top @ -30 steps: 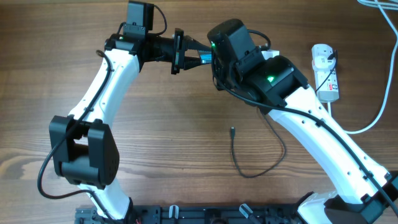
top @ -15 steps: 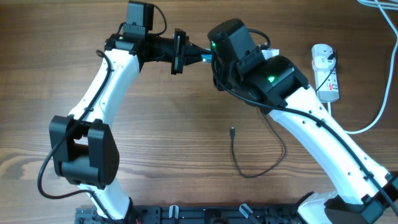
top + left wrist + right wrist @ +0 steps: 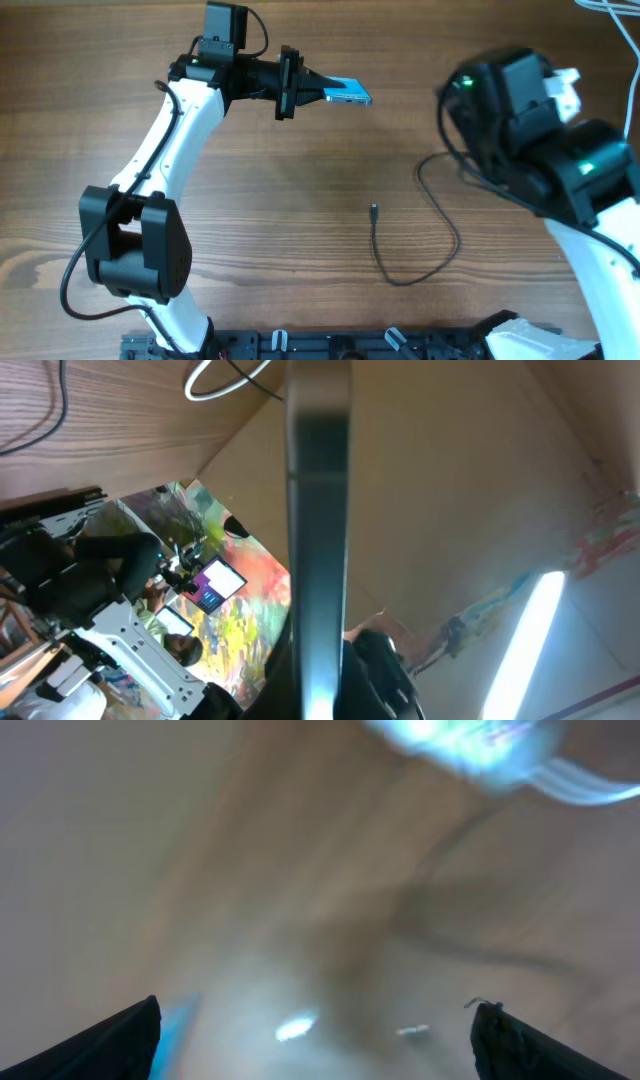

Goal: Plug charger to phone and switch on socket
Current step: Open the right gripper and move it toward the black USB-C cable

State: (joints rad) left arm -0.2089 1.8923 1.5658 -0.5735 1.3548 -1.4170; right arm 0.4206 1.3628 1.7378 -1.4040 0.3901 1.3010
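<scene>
The phone (image 3: 350, 95), turquoise-screened, is held off the table at the top centre with my left gripper (image 3: 322, 90) shut on its left end. The left wrist view shows the phone (image 3: 318, 510) edge-on, rising from between the gripper's (image 3: 318, 695) closed jaws. The charger (image 3: 376, 245), a thin dark cable, lies on the table with its plug (image 3: 373, 210) free at mid-table. My right arm (image 3: 520, 130) is blurred at the right and hides the socket. In the blurred right wrist view the right gripper (image 3: 320, 1040) is wide open with nothing between its fingers.
A thick white cord (image 3: 625, 45) runs down the table's top right corner. The charger cable loops from mid-table toward the right arm. Both arm bases and a black rail (image 3: 330, 345) stand along the front edge.
The right gripper opened and its arm swung away to the right, off the phone. The left gripper closed on the phone, which now shows fully.
</scene>
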